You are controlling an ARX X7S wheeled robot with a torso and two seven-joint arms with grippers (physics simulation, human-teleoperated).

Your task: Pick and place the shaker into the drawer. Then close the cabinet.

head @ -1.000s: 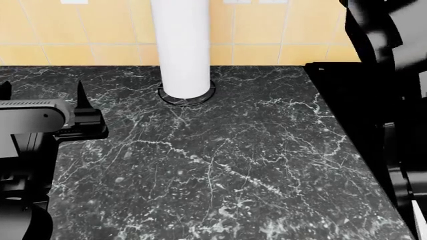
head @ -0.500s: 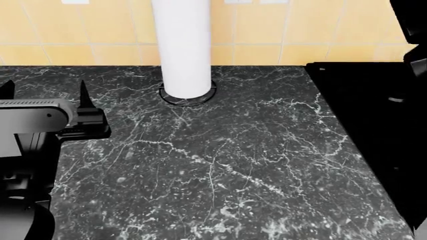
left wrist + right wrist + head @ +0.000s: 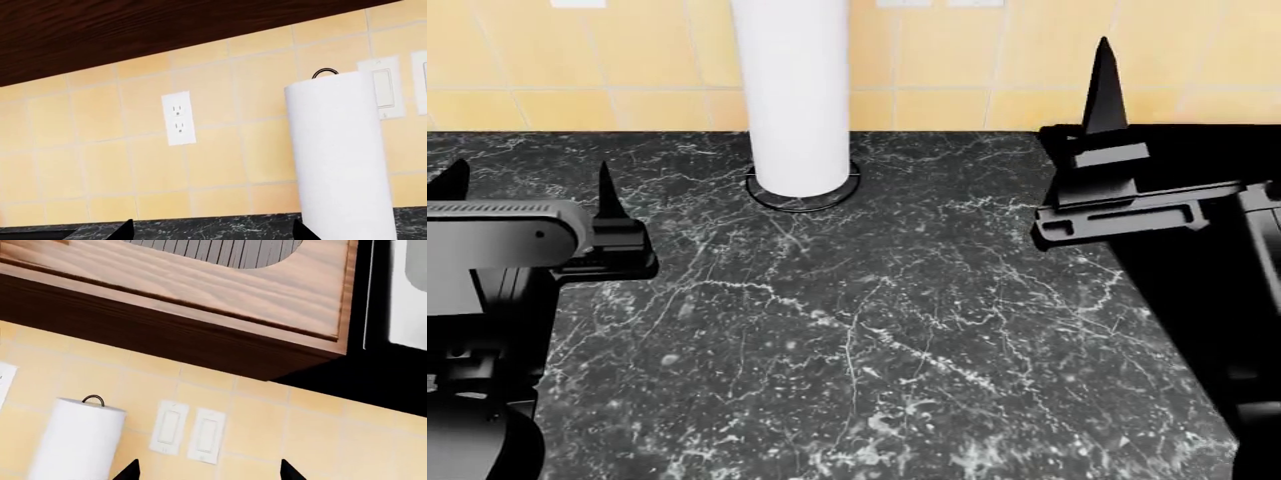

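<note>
A paper towel roll (image 3: 790, 95) stands upright on the black marble countertop (image 3: 868, 330) against the yellow tiled wall (image 3: 100, 165). Left gripper (image 3: 523, 195) and right gripper (image 3: 208, 471) hover with fingers apart, empty. No shaker or drawer shows.

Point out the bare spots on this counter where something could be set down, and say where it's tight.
Freest: the black marble countertop between the left gripper and right gripper, in front of the paper towel roll. Also bare: the back strip either side of the roll, along the tiled wall. Tight: both side edges, under the grippers, and the roll's base ring.
</note>
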